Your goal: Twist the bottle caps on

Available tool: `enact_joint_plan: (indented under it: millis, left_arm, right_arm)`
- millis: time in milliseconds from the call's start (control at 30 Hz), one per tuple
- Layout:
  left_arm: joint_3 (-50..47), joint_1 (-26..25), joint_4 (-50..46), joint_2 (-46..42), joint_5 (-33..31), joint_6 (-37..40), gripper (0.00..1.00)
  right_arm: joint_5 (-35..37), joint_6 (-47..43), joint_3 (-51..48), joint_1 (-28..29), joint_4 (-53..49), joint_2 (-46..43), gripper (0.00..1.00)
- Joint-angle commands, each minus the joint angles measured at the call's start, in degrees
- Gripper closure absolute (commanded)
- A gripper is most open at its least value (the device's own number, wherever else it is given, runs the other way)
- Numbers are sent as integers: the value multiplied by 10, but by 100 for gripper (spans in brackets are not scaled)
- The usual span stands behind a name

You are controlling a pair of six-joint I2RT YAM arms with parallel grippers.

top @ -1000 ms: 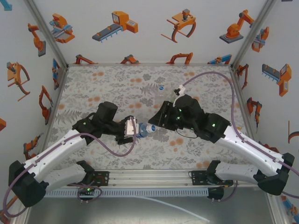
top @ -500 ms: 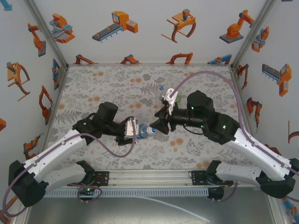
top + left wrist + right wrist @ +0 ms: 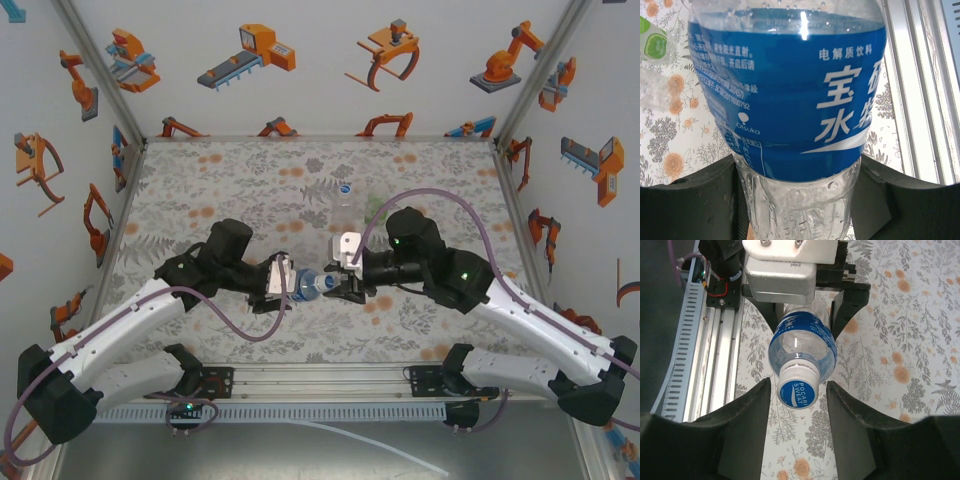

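Clamping bottle (image 3: 790, 100), left tool (image 3: 799, 180) (right tool (image 3: 797, 390) parted)

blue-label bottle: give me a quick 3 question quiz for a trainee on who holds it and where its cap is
1. True or false: the right gripper has a finger on each side of the cap.
2. Where is the cap? A lying loose; B on the neck of the blue-label bottle; C pinched away from any bottle.
3. Which gripper holds the bottle?
Key: 1 true; 2 B; 3 the left gripper.
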Motion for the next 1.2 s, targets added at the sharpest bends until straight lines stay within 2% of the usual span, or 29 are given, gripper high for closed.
enact_joint_plan:
  millis: [0, 133, 200, 267, 367, 433, 500, 633, 700, 767, 867, 1033, 1100, 1167]
  left_arm:
    - [15, -3, -10, -10, 27, 15, 100]
    - [15, -5, -11, -10, 26, 14, 100]
    - [15, -4, -11, -10, 26, 14, 100]
    - [15, -5, -11, -9, 21, 13, 100]
    - [18, -6, -11, -5, -6, 7, 100]
    - [19, -6, -10, -5, -22, 4, 100]
    - [18, -6, -7, -7, -30, 3, 100]
    - [17, -7, -5, -8, -32, 2, 100]
    - [18, -7, -5, -7, -32, 1, 100]
    - [17, -8, -5, -8, -31, 1, 100]
    - [17, -9, -4, -7, -30, 1, 100]
    - [16, -12, -5, -9, -31, 0, 100]
    - [16, -12, -5, -10, -31, 1, 100]
    - [16, -13, -5, -10, -30, 2, 100]
  right_arm:
    - [-17, -14, -6, 3, 18, -12, 57]
    - [-2, 6, -11, 3, 30, -12, 70]
    - [20, 48, -14, 3, 47, -12, 77]
    - [59, 133, -28, 3, 83, -15, 86]
    - [165, 343, -58, 4, 138, -18, 95]
    - [251, 507, -60, 4, 121, -18, 100]
    - [310, 659, -53, 4, 77, -17, 100]
    - [357, 966, -69, 4, 4, -20, 100]
    - [336, 1025, -84, 5, 28, -18, 100]
    - [329, 1040, -78, 5, 25, -9, 100]
    - [334, 1003, -51, 4, -1, 6, 96]
    - [359, 894, -24, 4, 4, -3, 74]
    - [371, 825, -15, 4, 17, -13, 62]
    - [370, 742, -6, 4, 34, -21, 56]
